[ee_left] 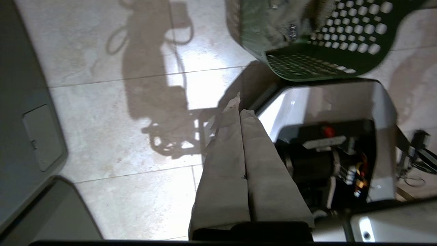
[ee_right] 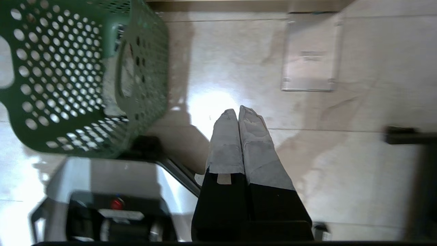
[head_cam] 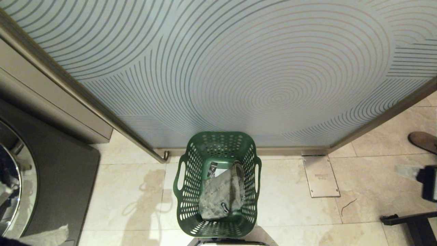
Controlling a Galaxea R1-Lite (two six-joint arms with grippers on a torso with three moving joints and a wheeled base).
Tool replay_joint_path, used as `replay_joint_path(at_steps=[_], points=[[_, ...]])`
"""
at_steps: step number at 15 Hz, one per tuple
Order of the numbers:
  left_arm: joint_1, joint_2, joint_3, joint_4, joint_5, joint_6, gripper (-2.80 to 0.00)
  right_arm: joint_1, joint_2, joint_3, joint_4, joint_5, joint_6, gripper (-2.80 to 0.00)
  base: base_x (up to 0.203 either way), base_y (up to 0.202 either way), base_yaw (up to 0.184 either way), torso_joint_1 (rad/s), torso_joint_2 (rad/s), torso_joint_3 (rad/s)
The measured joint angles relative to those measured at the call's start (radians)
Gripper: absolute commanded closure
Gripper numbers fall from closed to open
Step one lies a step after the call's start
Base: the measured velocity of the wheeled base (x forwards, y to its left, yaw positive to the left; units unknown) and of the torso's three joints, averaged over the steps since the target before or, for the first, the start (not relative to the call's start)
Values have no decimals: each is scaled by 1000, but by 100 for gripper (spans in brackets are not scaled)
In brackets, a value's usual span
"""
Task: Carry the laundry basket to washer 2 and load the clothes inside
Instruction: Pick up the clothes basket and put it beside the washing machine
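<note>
The green laundry basket (head_cam: 217,184) stands on the tiled floor (head_cam: 290,191) at 6 o'clock in the head view, just before the frosted glass panel (head_cam: 239,68), with crumpled grey clothes (head_cam: 222,196) lying inside it. The washer (head_cam: 20,177) sits at 8 o'clock with its round door showing, and a metal floor plate (head_cam: 320,176) lies at 4 o'clock. The left pincer (ee_left: 240,111) and right pincer (ee_right: 238,112) each hang over bare floor beside the basket, fingers pressed together and pinching nothing.
</note>
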Motion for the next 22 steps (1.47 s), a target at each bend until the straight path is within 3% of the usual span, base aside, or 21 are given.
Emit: replay_joint_path(at_steps=[4, 5, 8, 10, 19, 20, 22], points=[[-85, 257, -29, -262, 228, -17, 0, 68, 347, -122, -253, 5, 108, 0, 0, 0, 0, 0, 0, 0], [-100, 318, -40, -311, 256, -21, 0, 90, 415, -158, -283, 3, 119, 0, 0, 0, 0, 0, 0, 0], [-176, 467, -68, -383, 267, -48, 0, 144, 584, -269, -315, -25, 144, 0, 0, 0, 0, 0, 0, 0], [-223, 522, -77, -385, 232, -74, 0, 170, 647, -313, -324, -26, 157, 0, 0, 0, 0, 0, 0, 0], [-298, 598, -51, -394, 217, -80, 0, 328, 782, -397, -321, -33, 231, 0, 0, 0, 0, 0, 0, 0], [-312, 601, -47, -394, 219, -80, -280, 341, 787, -395, -321, -35, 232, -280, 0, 0, 0, 0, 0, 0], [-334, 605, -49, -393, 219, -107, -280, 357, 792, -389, -315, -35, 231, -280, 0, 0, 0, 0, 0, 0]])
